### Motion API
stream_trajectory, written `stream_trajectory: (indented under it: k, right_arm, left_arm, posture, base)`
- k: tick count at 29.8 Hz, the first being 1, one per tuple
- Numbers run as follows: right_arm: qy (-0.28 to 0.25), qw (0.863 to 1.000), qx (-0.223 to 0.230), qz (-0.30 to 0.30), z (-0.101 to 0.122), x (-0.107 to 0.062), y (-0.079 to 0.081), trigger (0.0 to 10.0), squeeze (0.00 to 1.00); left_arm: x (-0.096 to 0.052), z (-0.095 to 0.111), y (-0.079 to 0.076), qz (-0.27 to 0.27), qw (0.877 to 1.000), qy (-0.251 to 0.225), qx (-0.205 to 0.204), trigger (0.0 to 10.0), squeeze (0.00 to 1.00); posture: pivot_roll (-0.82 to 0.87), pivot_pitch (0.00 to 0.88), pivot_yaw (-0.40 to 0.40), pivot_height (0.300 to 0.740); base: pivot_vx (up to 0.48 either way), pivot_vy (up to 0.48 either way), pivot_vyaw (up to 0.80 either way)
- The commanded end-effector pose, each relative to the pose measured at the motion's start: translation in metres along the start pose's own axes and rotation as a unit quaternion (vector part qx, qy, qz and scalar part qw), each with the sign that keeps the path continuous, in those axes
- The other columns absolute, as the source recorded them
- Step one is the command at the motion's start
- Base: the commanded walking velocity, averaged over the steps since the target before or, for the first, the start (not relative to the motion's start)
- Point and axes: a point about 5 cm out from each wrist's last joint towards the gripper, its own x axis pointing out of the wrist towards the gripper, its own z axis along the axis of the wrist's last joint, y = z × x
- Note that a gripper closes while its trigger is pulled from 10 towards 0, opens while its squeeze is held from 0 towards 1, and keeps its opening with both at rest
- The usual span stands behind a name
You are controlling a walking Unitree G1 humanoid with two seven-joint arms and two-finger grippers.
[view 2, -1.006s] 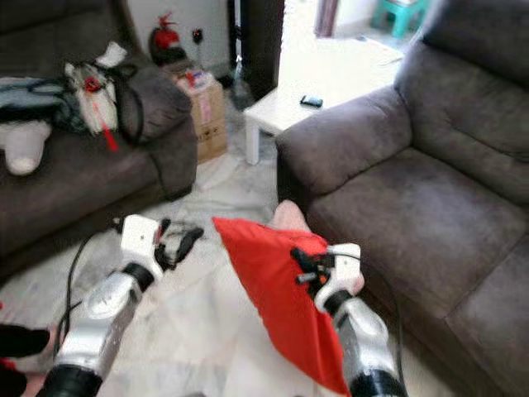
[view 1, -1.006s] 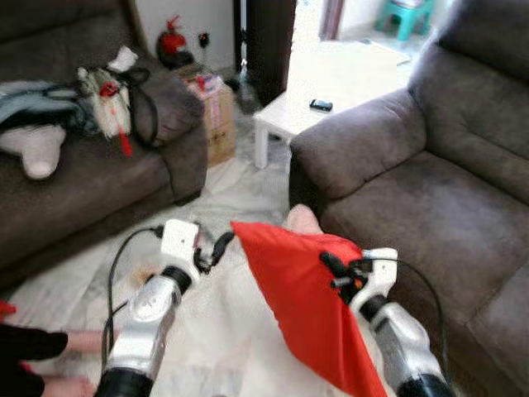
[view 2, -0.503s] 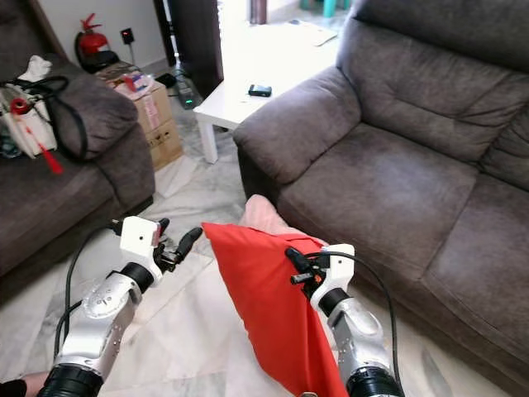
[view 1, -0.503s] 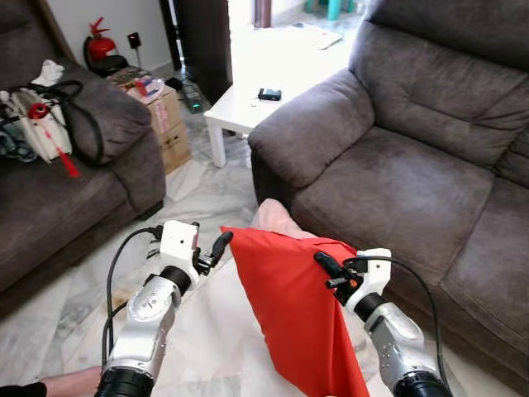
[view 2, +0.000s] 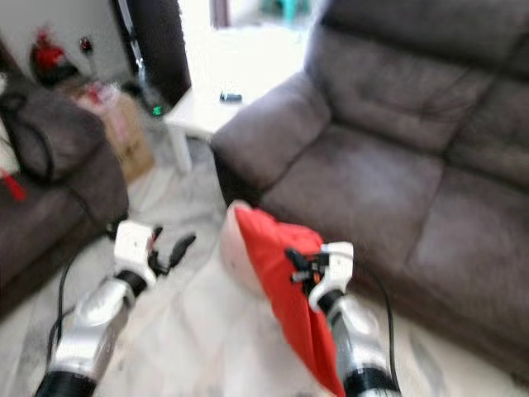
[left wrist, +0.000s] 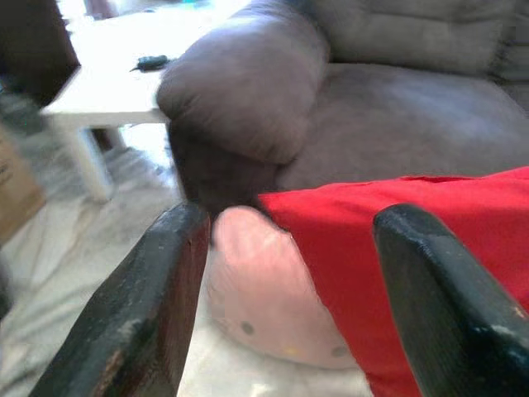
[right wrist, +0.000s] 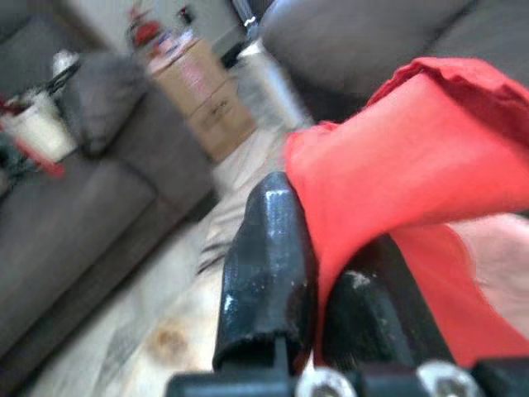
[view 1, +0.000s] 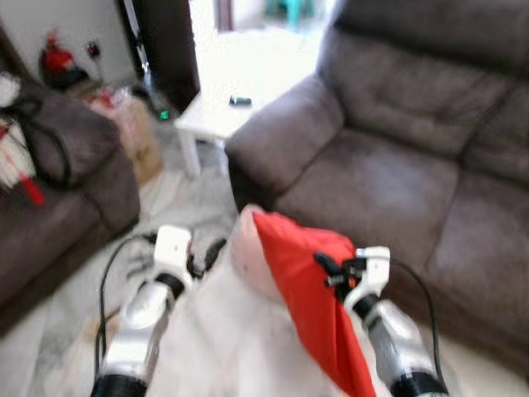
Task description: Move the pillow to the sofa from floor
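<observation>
Sofa [view 1: 397,157] nearer; red pillow [view 1: 310,289] in right gripper [view 1: 331,271]

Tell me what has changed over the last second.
The head camera has swung toward the grey sofa, which now fills more of the view; the other couch has slid to the left edge. The right gripper stays shut on the red pillow, held up off the floor. The left gripper remains open and empty beside it. The pink pillow still lies on the floor.
</observation>
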Motion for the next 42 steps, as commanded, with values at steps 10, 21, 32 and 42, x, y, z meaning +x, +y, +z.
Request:
stream_trajectory:
  k: [10, 21, 32, 42]
  right_arm:
    - [-0.044, 0.999, -0.021, 0.011, 0.0176, 0.0063, 0.0034, 10.0, 0.0]
    - [-0.044, 0.999, -0.025, 0.009, 0.0183, 0.0047, 0.001, 10.0, 0.0]
    - [-0.049, 0.998, -0.024, 0.011, 0.0181, 0.0046, 0.0019, 10.0, 0.0]
    - [-0.051, 0.998, -0.025, 0.018, 0.0206, 0.0056, 0.0021, 10.0, 0.0]
  left_arm:
    - [-0.0041, -0.0071, -0.0016, -0.004, 1.0, 0.018, 0.011, 10.0, 0.0]
    - [-0.0032, -0.0062, -0.0019, -0.009, 1.0, 0.015, 0.01, 10.0, 0.0]
    - [-0.0033, -0.0061, -0.0026, -0.01, 1.0, 0.015, 0.012, 10.0, 0.0]
    - [-0.0032, -0.0038, -0.0016, -0.012, 1.0, 0.013, 0.016, 10.0, 0.0]
  posture:
    - [-0.04, 0.104, 0.01, 0.74]
    - [-0.04, 0.095, 0.012, 0.74]
    - [-0.04, 0.091, 0.011, 0.74]
    - [-0.04, 0.1, 0.01, 0.74]
  base:
    - [0.0, 0.0, -0.75]
    - [0.0, 0.0, -0.75]
    - [0.0, 0.0, -0.47]
    - [0.0, 0.0, 0.0]
